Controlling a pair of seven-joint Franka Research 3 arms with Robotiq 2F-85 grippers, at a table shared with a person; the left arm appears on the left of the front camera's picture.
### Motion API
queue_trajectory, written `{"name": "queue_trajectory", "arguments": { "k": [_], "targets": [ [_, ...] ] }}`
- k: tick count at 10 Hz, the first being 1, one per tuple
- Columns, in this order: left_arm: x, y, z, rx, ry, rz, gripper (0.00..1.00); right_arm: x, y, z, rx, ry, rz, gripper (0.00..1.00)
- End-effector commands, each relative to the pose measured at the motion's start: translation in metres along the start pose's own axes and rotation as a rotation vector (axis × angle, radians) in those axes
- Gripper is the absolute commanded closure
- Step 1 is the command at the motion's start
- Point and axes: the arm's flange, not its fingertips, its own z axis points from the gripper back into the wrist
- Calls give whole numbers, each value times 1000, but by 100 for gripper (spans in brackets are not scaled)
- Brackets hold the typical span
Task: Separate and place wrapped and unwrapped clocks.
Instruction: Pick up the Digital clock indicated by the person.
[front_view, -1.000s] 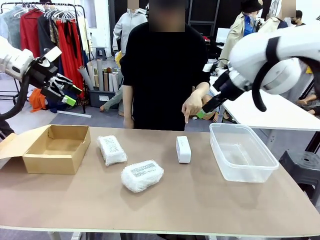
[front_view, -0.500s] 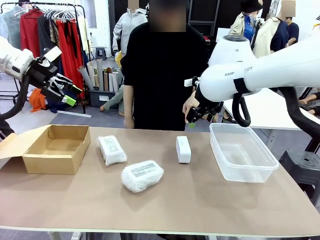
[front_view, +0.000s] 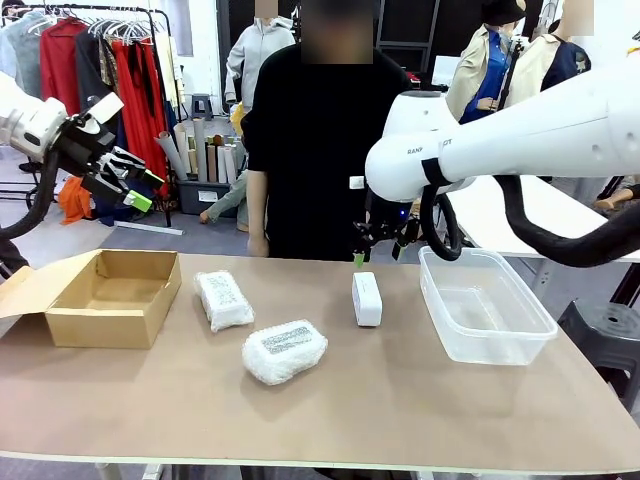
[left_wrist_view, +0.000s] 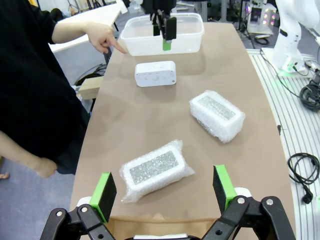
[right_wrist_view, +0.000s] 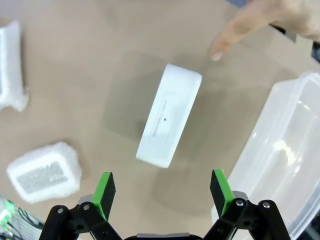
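Observation:
The unwrapped clock (front_view: 367, 298) (right_wrist_view: 169, 115) (left_wrist_view: 155, 74), a bare white rounded block, lies mid-table beside the tub. Two bubble-wrapped clocks lie to its left: one (front_view: 223, 300) (left_wrist_view: 155, 167) near the cardboard box, the other (front_view: 284, 351) (left_wrist_view: 217, 114) closer to the front edge. My right gripper (front_view: 377, 256) (right_wrist_view: 162, 192) hangs open just above and behind the bare clock, holding nothing. High over the box's right side, my left gripper (front_view: 135, 190) (left_wrist_view: 164, 187) is open and empty. The person's hand (right_wrist_view: 265, 17) (left_wrist_view: 107, 40) points a finger at the bare clock.
An open tan cardboard box (front_view: 110, 297) stands at the table's left. A clear plastic tub (front_view: 485, 305) (right_wrist_view: 280, 145) stands at the right. The person in black stands at the far edge. Clothes racks and other tables lie beyond.
My right arm has swung in from the right and come down over the bare clock, now covering the person's pointing hand in the front view. The left arm has not moved.

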Motion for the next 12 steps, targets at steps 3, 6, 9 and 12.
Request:
{"name": "queue_trajectory", "arguments": {
  "k": [3, 6, 9, 12],
  "targets": [
    [1, -1, 2, 1, 4, -2, 0, 19, 8, -29, -69, -50, -168, 0],
    [1, -1, 2, 1, 4, -2, 0, 15, 0, -27, -18, -10, -134, 0],
    [1, -1, 2, 1, 4, -2, 0, 15, 6, -39, -16, -21, -198, 0],
    [1, -1, 2, 1, 4, -2, 0, 14, 12, -60, -49, -19, -306, 0]
  ]
}}
